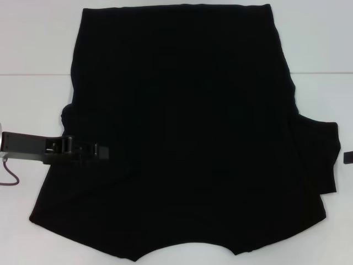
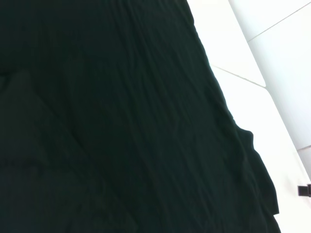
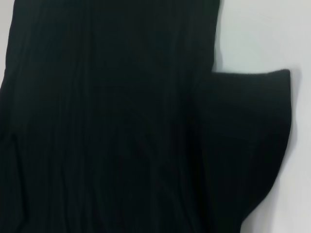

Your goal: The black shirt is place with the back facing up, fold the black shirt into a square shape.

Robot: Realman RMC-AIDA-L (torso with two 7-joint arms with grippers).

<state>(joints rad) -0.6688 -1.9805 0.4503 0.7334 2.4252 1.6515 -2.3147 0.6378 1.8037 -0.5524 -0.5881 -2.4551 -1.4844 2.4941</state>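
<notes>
- The black shirt lies spread flat on the white surface, covering most of the head view, plain side up with no print showing.
- Its straight hem runs along the far side; the curved neckline cutout sits at the near edge, close to the robot.
- On the robot's right side a short sleeve sticks out flat past the body of the shirt, resting on the surface.
- On the robot's left side no sleeve sticks out; the cloth edge there looks turned in over the body, with a faint diagonal fold line near the lower left.
- The left hand reaches in from the left edge of the head view and sits low over the left part of the shirt, its dark fingers lost against the black cloth, so I cannot tell whether they are apart, together or gripping the fabric.
- The left wrist view shows wrinkled black cloth filling most of the picture, with the white surface beyond its edge.
- The right hand shows only as a small dark piece at the right edge of the head view, just off the sleeve; its finger state cannot be told.
- The right wrist view looks down on the shirt's body and the outstretched sleeve.
</notes>
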